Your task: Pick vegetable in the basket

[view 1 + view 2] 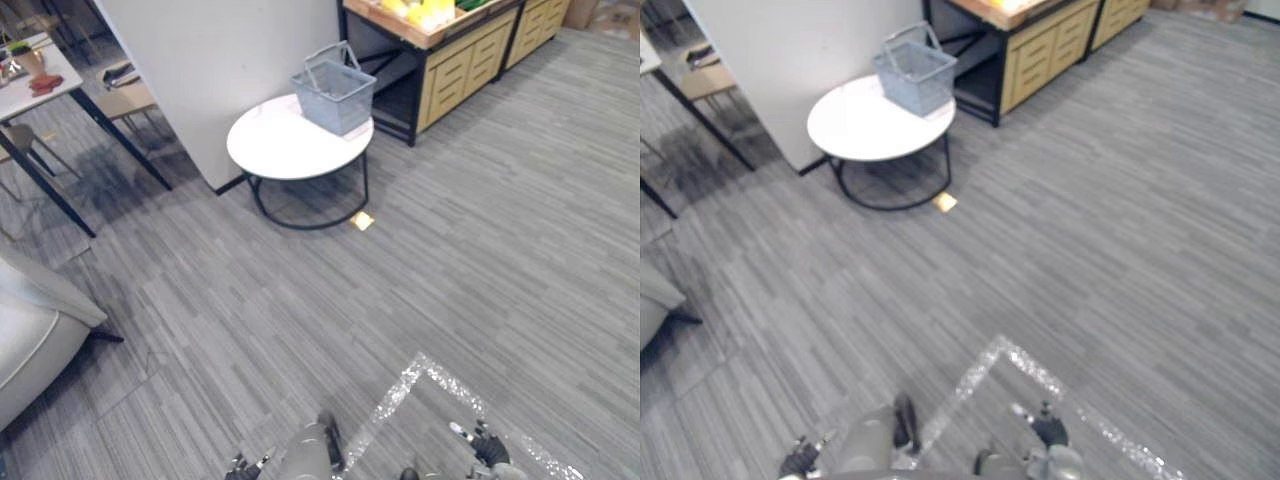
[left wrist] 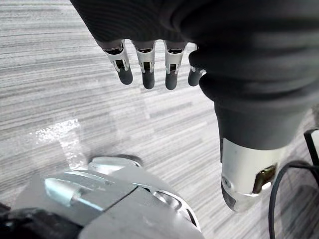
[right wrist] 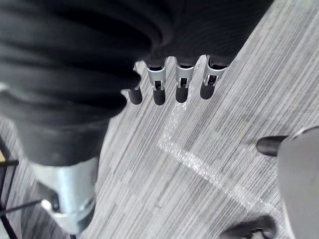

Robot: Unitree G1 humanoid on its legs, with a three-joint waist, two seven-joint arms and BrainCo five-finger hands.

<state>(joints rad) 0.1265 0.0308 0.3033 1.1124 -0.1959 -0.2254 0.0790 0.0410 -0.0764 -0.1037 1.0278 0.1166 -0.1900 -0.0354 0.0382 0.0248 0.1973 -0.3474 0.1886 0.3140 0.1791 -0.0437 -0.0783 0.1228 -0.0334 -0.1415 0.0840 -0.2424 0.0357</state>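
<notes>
– Basket (image 1: 333,95) aside for a moment: how do the fingers stand?

– On the left hand (image 2: 172,59) the fingers (image 2: 144,72) hang straight in a row, slightly apart, holding nothing. Its thumb (image 2: 244,184) juts out to one side, away from them. The right hand (image 3: 209,82) matches it, with straight, loose fingers side by side and nothing between them.

– What lies past them?

– Grey striped floor (image 1: 470,260). A glittery tape line (image 1: 425,368) bends into a corner at the lower middle of the frame. Both hands sit low at the bottom edge of the eye views, well apart from any furniture.

– Now the basket.

– Upper middle of the frame. It stands upright on the far right part of a round white counter (image 1: 275,150) with a black frame. It is grey mesh, and its handles are raised.

– And the vegetables (image 1: 430,10)?

– They are yellow and green pieces in the upper right corner, lying on a wooden counter (image 1: 460,60) with drawers. That counter is up and to the right of the round one, near it but apart. The pieces are too small to tell their kinds.

– Anything else?

– A small yellow tag (image 1: 362,220) lies on the floor just beside the round counter's frame. A white wall panel (image 1: 220,60) rises at the upper left of the basket. A grey sofa (image 1: 30,340) sits at the lower left edge.
</notes>
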